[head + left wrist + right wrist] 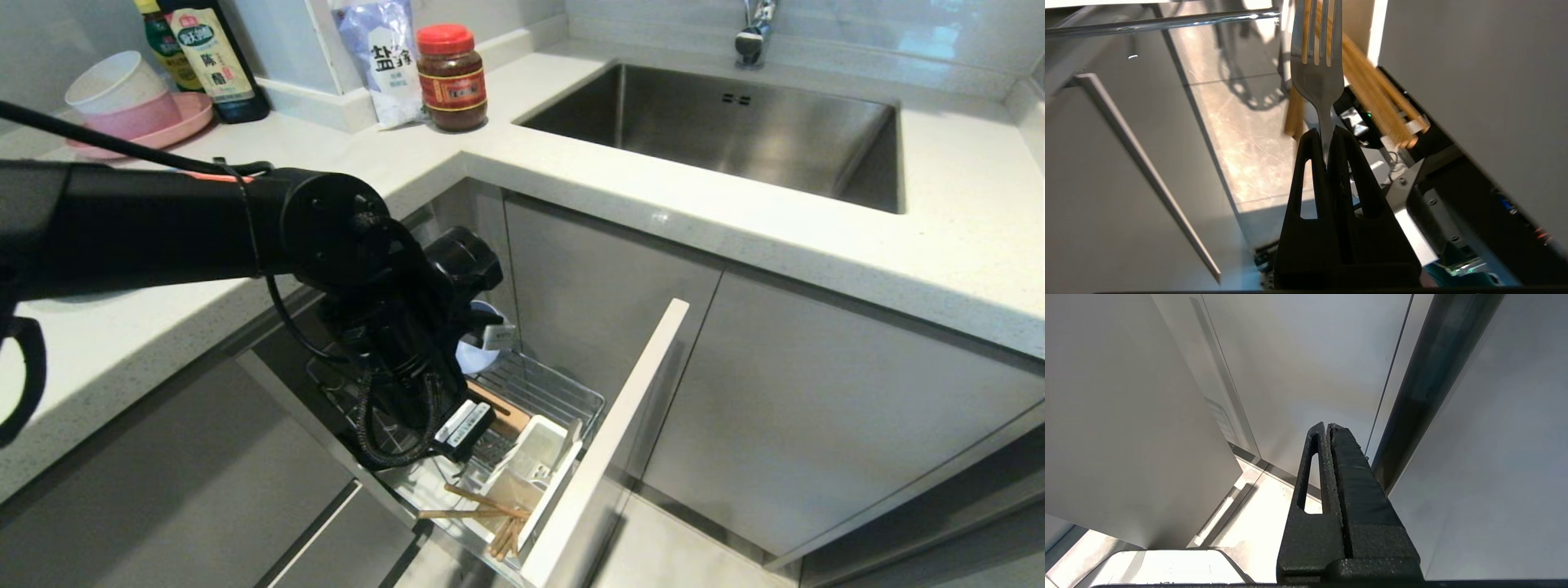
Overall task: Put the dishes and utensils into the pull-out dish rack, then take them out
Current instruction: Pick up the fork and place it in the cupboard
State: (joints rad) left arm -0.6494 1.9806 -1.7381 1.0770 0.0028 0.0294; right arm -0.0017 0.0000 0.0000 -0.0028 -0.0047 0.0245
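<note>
Left gripper (1327, 132): clamped on the fork (1318, 69) at its neck, tines pointing away from the wrist. In the head view the arm reaches down into the rack (563, 392), and the gripper itself is hidden behind the wrist there.

Fork: held, not yet resting on anything that can be seen. It sits close in front of the chopsticks (1376, 102) in the left wrist view; whether they touch cannot be told.

Chopsticks (482, 513): standing at the near end of the rack in the caddy (535, 457), ends splayed and leaning toward the white front panel (608, 441).

Bowl (478, 353): pale blue, at the far end of the rack, mostly hidden by the arm. Plate: not visible.

Right gripper (1327, 428): fingers together, empty, parked low beside cabinet fronts, out of the head view.

Also present: pink plate (175, 122) with stacked bowls (118, 90) on the counter (571, 163), bottles, salt bag, red-lidded jar (451, 77), sink (735, 131).

Risks, as judged:
- Grip is narrow and on smooth metal. The fork may pivot or slide between the fingers if it catches on a wire or the caddy rim.
- The tines stand near the chopsticks. A sideways sweep could knock them through the wires or over the edge.
- The arm fills the rack. Its cables or wrist could snag the wires or nudge the bowl.
- Releasing while off a caddy slot would drop the fork flat into the basket.
</note>
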